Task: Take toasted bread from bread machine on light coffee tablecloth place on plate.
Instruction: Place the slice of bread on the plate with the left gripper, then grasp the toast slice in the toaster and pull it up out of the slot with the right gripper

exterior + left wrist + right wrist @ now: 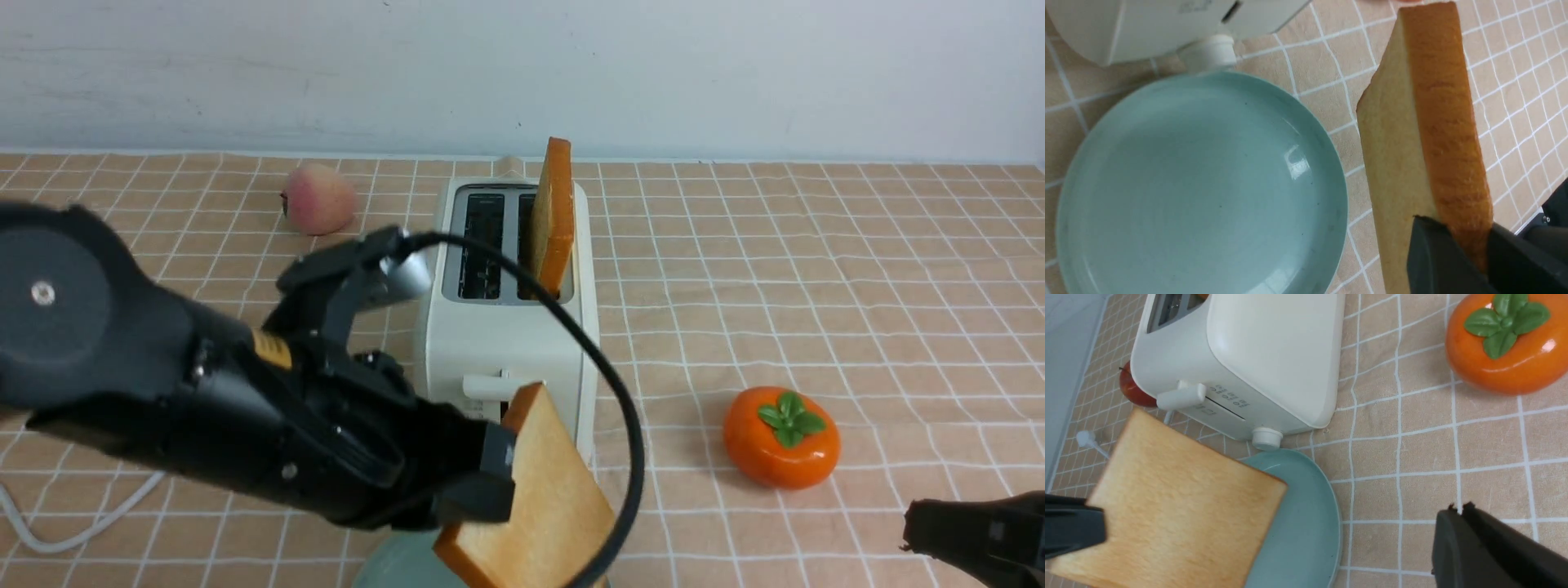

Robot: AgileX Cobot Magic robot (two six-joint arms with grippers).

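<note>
- Left gripper (490, 478), black, reaching in from the left side of the front view to its lower centre; its jaws pinch one slice of toasted bread by the edge.
- Held slice (543, 498), flat and square, golden-tan face with orange-brown crust; tilted, in the lower centre of the front view, raised in front of the bread machine.
- Bread machine (510, 343), cream-white, two-slot, at the upper centre of the front view; front lever (498, 386) on its near face, round knob (1267, 437) low on the same face.
- Second slice (555, 216), standing upright in the right-hand slot and projecting above it; the left-hand slot holds nothing.
- Plate (1204, 183), round, pale mint-green, bare on top; at the bottom centre of the front view, just before the machine, partly hidden by the held slice.
- Right gripper (1457, 522), black, at the lower right corner of the front view; fingertips pressed together, pinching nothing.
- Persimmon (781, 437), orange with green leaves, right of centre in the front view.
- Pinkish-red fruit (318, 198), upper left of the front view.
- White cord (82, 539), lower left.
- Tablecloth (694, 327), light tan with a white grid, beneath everything listed.
</note>
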